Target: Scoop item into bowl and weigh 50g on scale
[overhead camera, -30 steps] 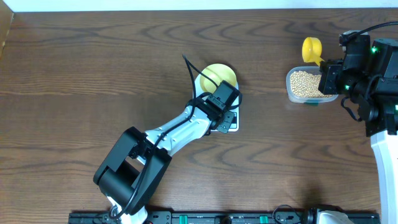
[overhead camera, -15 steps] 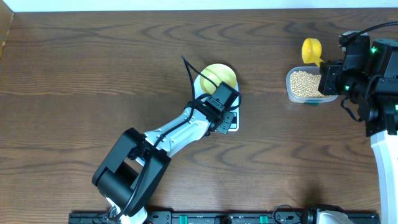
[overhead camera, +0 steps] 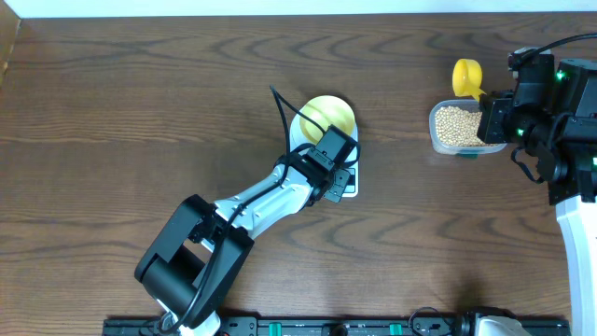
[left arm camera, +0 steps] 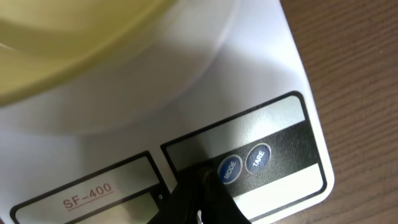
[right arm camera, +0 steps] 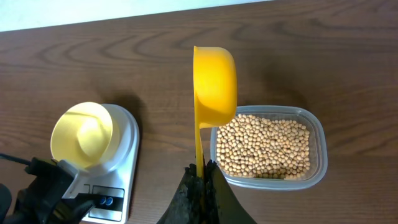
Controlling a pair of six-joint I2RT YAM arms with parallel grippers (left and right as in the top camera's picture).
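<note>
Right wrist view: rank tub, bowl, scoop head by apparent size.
Largest first: tub, then bowl, then scoop head. Last two are close, and the scoop sits nearest the camera, so unsure.

pale-yellow round bowl [right arm camera: 85, 134], white flat scale [right arm camera: 129, 144], tan-beige round beans [right arm camera: 264, 146], bright yellow plastic scoop [right arm camera: 214, 84], dark brown wood-grain table [overhead camera: 140, 112].

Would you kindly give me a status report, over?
Left gripper shut, tip by scale buttons. Right gripper shut on empty scoop, near beans. Bowl empty on scale. Path clear.
</note>
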